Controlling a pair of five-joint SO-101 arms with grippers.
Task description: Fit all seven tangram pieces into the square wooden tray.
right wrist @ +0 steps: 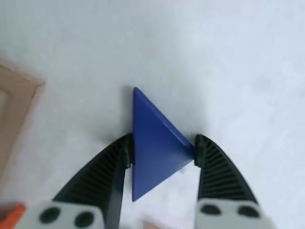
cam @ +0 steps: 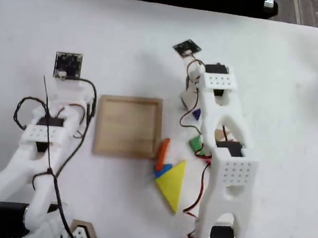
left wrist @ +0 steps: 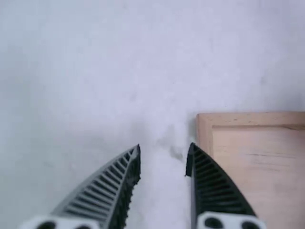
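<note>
Closest to the lens, the right hand (right wrist: 163,145) has its two fingers pressed on a small blue triangle (right wrist: 150,129) - one pad on a straight edge, the other on the opposite corner. I can't tell whether the piece is off the surface or flat on it.

The white bench (cam: 278,81) carries everything. In the middle lies the square wooden tray (cam: 131,100), with no piece in it, so I'd judge the task to be barely begun. Just beside its near right corner is a big yellow triangle (cam: 172,181). An orange piece (cam: 163,151) and a light blue piece (cam: 164,168) lie touching it on the tray side. A green piece (cam: 195,142) sits a little apart, against the right arm. The gripped blue triangle lies beyond that, near the tray's far right side.

The left hand (left wrist: 164,148) hangs spread and empty over bare bench, just beside the tray's outer corner.

These pieces look thin, stiff and light - no risk of crushing. Their smooth edges look slippery. An edge-and-corner hold like this may let the triangle swivel, so two opposing faces would be the surer place to pinch.
</note>
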